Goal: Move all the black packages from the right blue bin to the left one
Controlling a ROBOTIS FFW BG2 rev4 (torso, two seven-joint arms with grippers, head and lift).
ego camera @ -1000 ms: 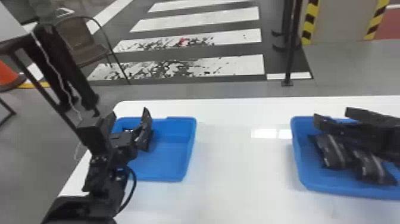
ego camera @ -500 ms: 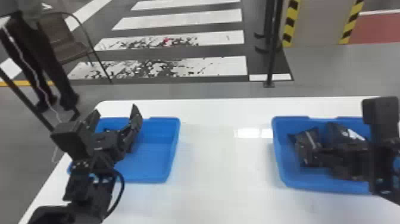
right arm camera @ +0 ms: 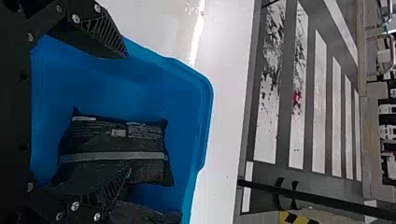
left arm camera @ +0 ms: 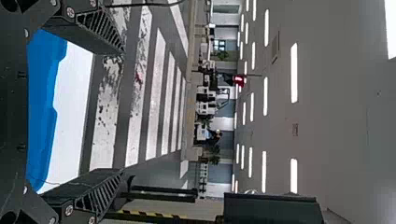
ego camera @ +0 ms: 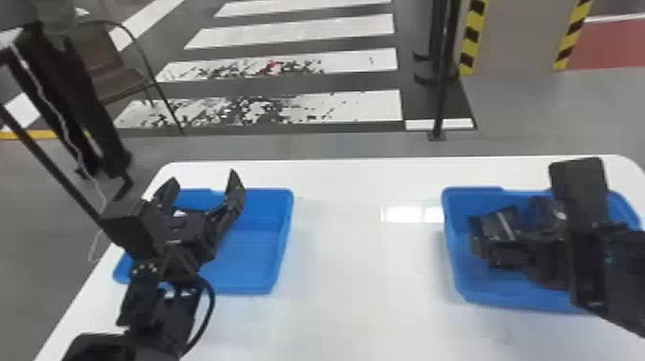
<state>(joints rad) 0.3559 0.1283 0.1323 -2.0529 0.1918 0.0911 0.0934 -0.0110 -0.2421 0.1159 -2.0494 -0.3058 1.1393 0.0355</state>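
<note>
Black packages [right arm camera: 116, 144] lie close together in the right bin [ego camera: 459, 269]; the right gripper [right arm camera: 127, 113] is spread over them; closing off-centre could snag both or drop one; the left gripper [ego camera: 203, 177] is spread at the left bin [ego camera: 252, 261].

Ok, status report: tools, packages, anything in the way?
Left tool open at left bin. Right tool open over right bin. At least two packages there; finger hides part of one.

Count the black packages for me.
2 in view, both in the right blue bin: one black package with a pale stripe, and another package to its right, partly covered. More may be hidden.
</note>
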